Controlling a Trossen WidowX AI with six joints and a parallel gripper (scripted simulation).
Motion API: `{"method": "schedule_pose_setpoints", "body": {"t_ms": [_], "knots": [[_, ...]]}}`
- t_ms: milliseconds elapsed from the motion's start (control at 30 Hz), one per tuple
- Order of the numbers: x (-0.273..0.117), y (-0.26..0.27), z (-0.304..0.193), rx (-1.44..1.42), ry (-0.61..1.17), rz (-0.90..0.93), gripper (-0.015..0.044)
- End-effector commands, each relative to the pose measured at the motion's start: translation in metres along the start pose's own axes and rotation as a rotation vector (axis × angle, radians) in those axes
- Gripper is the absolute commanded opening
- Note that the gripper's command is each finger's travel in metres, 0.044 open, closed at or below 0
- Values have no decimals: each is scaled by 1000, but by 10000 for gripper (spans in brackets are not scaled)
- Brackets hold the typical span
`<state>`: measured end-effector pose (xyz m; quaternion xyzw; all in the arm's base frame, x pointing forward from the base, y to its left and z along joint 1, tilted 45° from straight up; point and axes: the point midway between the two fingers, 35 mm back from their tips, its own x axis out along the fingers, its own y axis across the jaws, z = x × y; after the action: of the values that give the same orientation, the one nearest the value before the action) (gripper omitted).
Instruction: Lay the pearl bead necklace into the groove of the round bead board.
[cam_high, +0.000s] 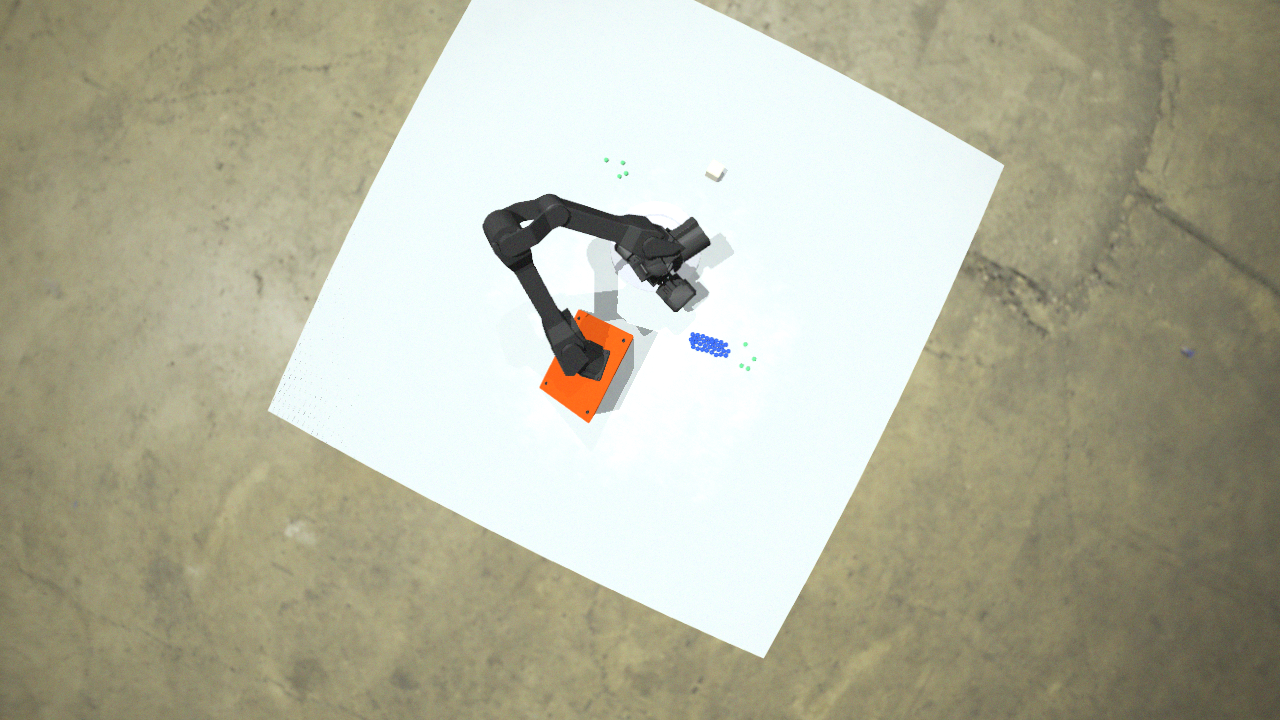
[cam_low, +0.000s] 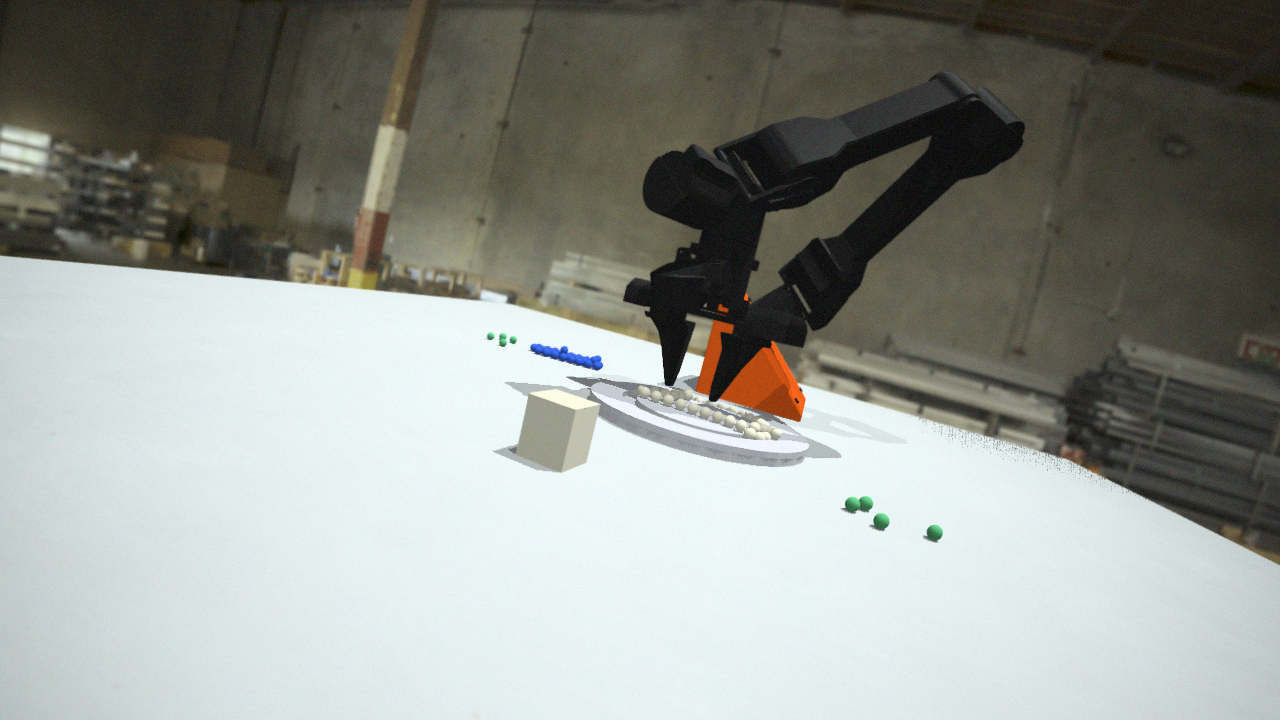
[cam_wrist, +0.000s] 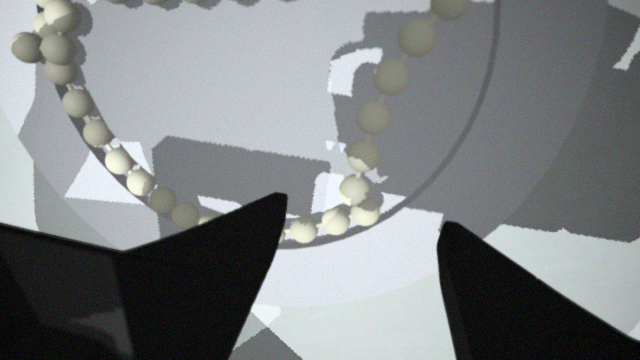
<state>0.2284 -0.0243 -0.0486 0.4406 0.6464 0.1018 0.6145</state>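
The pearl necklace (cam_low: 706, 412) (cam_wrist: 373, 117) lies on the round bead board (cam_low: 771, 454) (cam_wrist: 350, 270). In the wrist view its left and lower beads follow the groove (cam_wrist: 481, 100). On the right the strand bends sharply at the bottom and runs inside the groove, across the board's inner face. Several beads bunch up at the upper left, one sticking outward. Another strand crosses at the top edge of the view. My gripper (cam_low: 691, 392) (cam_wrist: 363, 219) is open and empty, low over the board's edge near the bend. Its left finger hides a few beads. The arm covers much of the board in the top view.
A cream block (cam_high: 715, 170) (cam_low: 556, 429) stands beside the board. A patch of blue beads (cam_high: 708, 344) (cam_low: 566, 356) lies beyond it, with green beads (cam_high: 753, 359) (cam_low: 503, 339) nearby. More green beads (cam_high: 622, 162) (cam_low: 880, 521) lie on the other side. The arm stands on an orange base (cam_high: 581, 398) (cam_low: 769, 385).
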Motion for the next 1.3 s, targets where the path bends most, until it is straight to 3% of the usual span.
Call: {"method": "schedule_pose_setpoints", "body": {"t_ms": [0,100,733,967,1133,1267], "knots": [[-2,0,0,-2,-1,-1,368],[-1,0,0,0,2,1,440],[-5,0,0,-1,0,-1,440],[-36,4,10,-204,-1,-3,256],[-37,5,10,-211,-1,-3,125],[-29,5,10,-211,-1,-3,120]]}}
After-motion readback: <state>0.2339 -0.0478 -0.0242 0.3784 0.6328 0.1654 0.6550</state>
